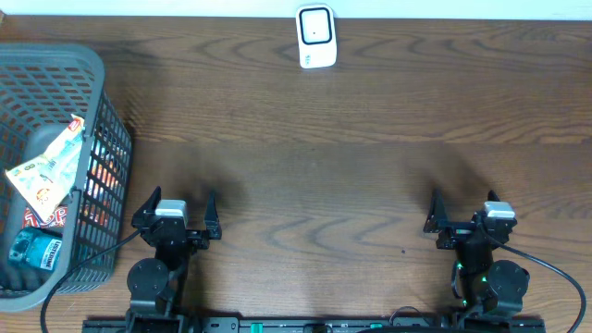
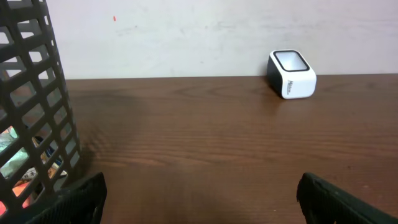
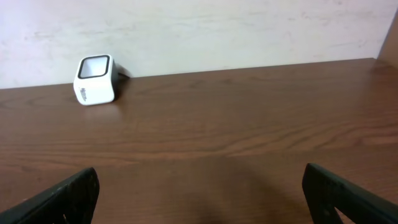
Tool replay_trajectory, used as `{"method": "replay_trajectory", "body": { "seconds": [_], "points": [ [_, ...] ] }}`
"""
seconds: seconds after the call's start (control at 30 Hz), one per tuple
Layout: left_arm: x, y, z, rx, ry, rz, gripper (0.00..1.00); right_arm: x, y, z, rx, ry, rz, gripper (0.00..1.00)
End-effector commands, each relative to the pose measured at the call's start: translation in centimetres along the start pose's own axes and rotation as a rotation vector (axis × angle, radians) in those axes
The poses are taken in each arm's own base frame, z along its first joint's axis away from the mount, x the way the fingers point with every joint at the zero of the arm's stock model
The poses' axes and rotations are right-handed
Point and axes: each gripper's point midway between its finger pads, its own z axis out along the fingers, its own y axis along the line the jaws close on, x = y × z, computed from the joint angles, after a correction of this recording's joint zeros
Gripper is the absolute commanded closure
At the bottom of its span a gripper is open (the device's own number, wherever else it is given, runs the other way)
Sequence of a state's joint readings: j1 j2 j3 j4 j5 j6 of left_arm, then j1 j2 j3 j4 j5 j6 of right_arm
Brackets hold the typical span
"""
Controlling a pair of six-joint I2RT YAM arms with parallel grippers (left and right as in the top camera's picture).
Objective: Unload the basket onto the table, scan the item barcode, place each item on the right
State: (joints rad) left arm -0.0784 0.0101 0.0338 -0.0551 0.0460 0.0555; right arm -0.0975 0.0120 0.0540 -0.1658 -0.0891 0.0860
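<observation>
The white barcode scanner [image 1: 315, 37] stands at the far edge of the table, its dark window facing up; it also shows in the left wrist view [image 2: 291, 74] and the right wrist view [image 3: 95, 79]. Packaged items lie in the grey basket [image 1: 65, 57] on the left: a yellow-and-white snack packet [image 1: 48, 166] on top, a blue pack [image 1: 35, 250] below it. My left gripper [image 1: 182, 198] [image 2: 199, 194] is open and empty beside the basket. My right gripper [image 1: 462, 200] [image 3: 200, 186] is open and empty at the near right.
The basket's mesh wall [image 2: 34, 99] fills the left of the left wrist view, with coloured packs glimpsed through it. A pale wall runs behind the table's far edge. Bare brown wood [image 1: 324, 185] lies between the grippers and the scanner.
</observation>
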Motion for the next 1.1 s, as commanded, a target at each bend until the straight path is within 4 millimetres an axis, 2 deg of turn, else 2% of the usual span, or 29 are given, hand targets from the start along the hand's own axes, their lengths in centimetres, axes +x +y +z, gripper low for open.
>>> {"method": "replay_trajectory", "body": {
  "seconds": [0.0, 0.07, 0.2, 0.27, 0.33, 0.4, 0.53, 0.73, 0.83, 0.93, 1.0, 1.07],
  "points": [
    [1.6, 0.5, 0.2, -0.027, 0.035, -0.001, 0.02, 0.2, 0.0, 0.0, 0.001, 0.000, -0.014, 0.01],
    [1.6, 0.5, 0.2, -0.027, 0.034, -0.001, 0.02, 0.2, 0.0, 0.0, 0.001, 0.000, -0.014, 0.01],
    [1.5, 1.8, 0.1, -0.104, 0.033, 0.001, 0.02, 0.2, 0.0, 0.0, 0.001, 0.000, -0.014, 0.01],
    [1.6, 1.8, 0.1, -0.104, 0.034, -0.002, 0.02, 0.2, 0.0, 0.0, 0.001, 0.000, -0.014, 0.01],
    [1.1, 0.7, 0.2, -0.041, 0.015, -0.045, 0.02, 0.2, 0.0, 0.0, 0.001, 0.000, -0.014, 0.01],
    [-0.5, -0.4, 0.1, 0.025, -0.040, -0.050, 0.02, 0.2, 0.0, 0.0, 0.001, 0.000, -0.014, 0.01],
    [-3.9, -0.5, -0.9, 0.039, -0.069, -0.184, 0.02, 0.2, 0.0, 0.0, 0.001, 0.000, -0.014, 0.01],
    [-11.1, -0.9, -3.0, 0.052, -0.049, -0.207, 0.02, 0.2, 0.0, 0.0, 0.001, 0.000, -0.014, 0.01],
    [-13.9, -0.2, -3.4, -0.002, 0.060, -0.208, 0.02, 0.2, 0.0, 0.0, 0.001, 0.000, -0.014, 0.01],
    [-15.9, 0.6, -3.7, -0.071, 0.232, -0.200, 0.02, 0.2, 0.0, 0.0, 0.001, 0.000, -0.014, 0.01],
    [-17.4, 0.0, -3.9, -0.045, 0.329, -0.203, 0.02, 0.2, 0.0, 0.0, 0.001, 0.000, -0.014, 0.01],
    [-19.0, -1.6, -3.8, 0.039, 0.408, -0.221, 0.02, 0.2, 0.0, 0.0, 0.001, 0.000, -0.014, 0.01]
  ]
}}
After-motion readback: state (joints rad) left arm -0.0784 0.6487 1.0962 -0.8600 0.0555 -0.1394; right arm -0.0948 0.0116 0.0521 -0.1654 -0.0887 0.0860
